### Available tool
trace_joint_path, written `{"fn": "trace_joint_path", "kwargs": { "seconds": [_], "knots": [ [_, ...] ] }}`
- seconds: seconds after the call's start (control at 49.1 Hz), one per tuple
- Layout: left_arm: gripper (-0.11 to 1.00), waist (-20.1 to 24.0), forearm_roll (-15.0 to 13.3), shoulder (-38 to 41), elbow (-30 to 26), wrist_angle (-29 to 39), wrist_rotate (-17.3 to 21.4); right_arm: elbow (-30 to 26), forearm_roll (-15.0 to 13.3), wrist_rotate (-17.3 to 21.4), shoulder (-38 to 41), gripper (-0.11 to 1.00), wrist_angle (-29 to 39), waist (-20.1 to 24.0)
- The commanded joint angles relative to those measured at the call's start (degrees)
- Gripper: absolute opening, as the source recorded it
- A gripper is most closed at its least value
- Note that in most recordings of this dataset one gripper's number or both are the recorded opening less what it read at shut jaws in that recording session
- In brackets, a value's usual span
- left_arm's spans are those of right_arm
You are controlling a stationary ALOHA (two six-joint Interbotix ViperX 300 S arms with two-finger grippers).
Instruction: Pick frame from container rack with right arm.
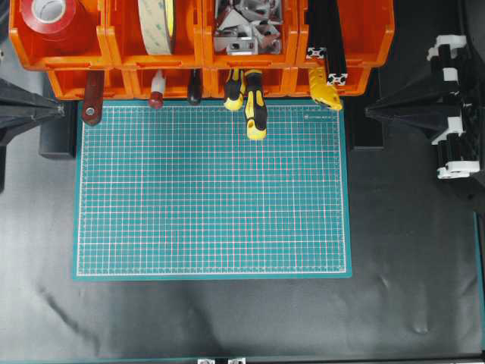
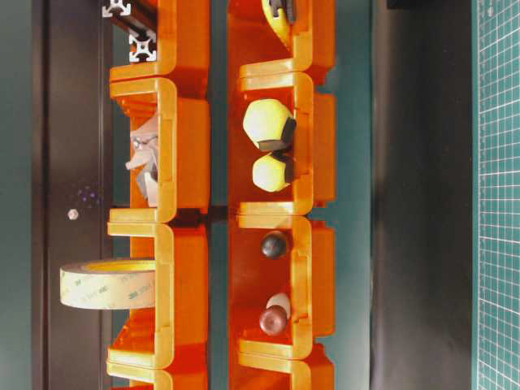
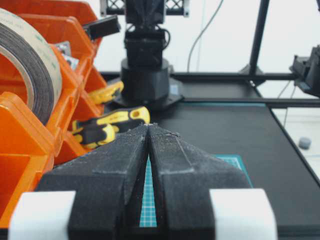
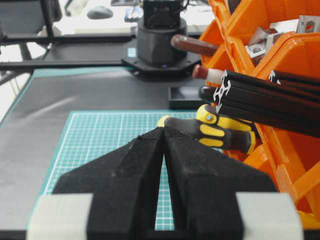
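The orange container rack (image 1: 106,53) runs along the far edge of the table. Two black frame bars (image 1: 326,30) lie in its upper right bin, their silvery cut ends poking over the front. In the right wrist view the frame (image 4: 270,102) juts from the rack (image 4: 300,50) at upper right, above and to the right of my right gripper (image 4: 164,129). That gripper is shut and empty. Overhead, the right gripper (image 1: 370,111) hovers just right of the mat, below the frame bin. The left gripper (image 3: 148,125) is shut and empty at the far left (image 1: 61,110).
A green cutting mat (image 1: 212,189) fills the table's middle. Yellow-and-black screwdrivers (image 1: 255,114) and a yellow tool (image 1: 326,95) hang out of the lower bins. Upper bins hold a red tape roll (image 1: 49,15), a tan tape roll (image 1: 159,26) and metal brackets (image 1: 246,30).
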Motion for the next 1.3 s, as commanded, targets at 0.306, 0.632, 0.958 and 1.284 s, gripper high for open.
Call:
{"fn": "trace_joint_path", "kwargs": {
  "seconds": [0.306,0.632,0.958,1.284],
  "knots": [
    [0.00,-0.97,2.11,-2.64,-4.75,12.66,-5.98,-7.03,0.44,4.04,-2.72,0.02,13.01,1.14],
    [0.00,-1.14,2.11,-6.50,-7.21,22.94,-6.06,-29.44,-1.41,4.13,4.66,0.02,46.85,6.06],
    [0.00,-1.14,2.11,-6.86,-7.29,23.99,-6.06,-45.88,-16.88,7.03,20.04,0.02,69.26,15.64],
    [0.00,-1.05,2.11,-7.29,-7.29,24.79,-6.06,-50.98,-48.87,20.83,31.55,0.02,91.49,33.22]
  ]
}}
